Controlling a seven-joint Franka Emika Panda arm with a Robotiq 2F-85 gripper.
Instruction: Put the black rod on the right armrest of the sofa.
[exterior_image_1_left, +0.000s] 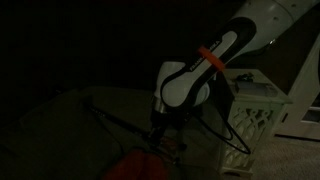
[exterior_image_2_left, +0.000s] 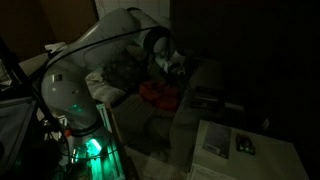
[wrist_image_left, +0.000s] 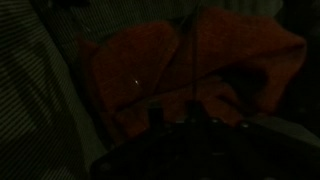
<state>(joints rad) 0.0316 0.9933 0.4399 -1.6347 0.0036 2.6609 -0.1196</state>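
Your end effector (wrist_image_left: 187, 126) sits at 6 o'clock in the wrist view, too dark for you to tell its opening, and the thin, straight black rod (wrist_image_left: 197, 60) stands above it toward 12 o'clock, across crumpled red cloth (wrist_image_left: 130, 70) on the soft, rounded sofa (exterior_image_1_left: 62, 112).

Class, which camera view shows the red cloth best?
The wrist view: the red cloth fills most of the frame, and its folds can be made out. In both exterior views it is only a small, dim red patch.
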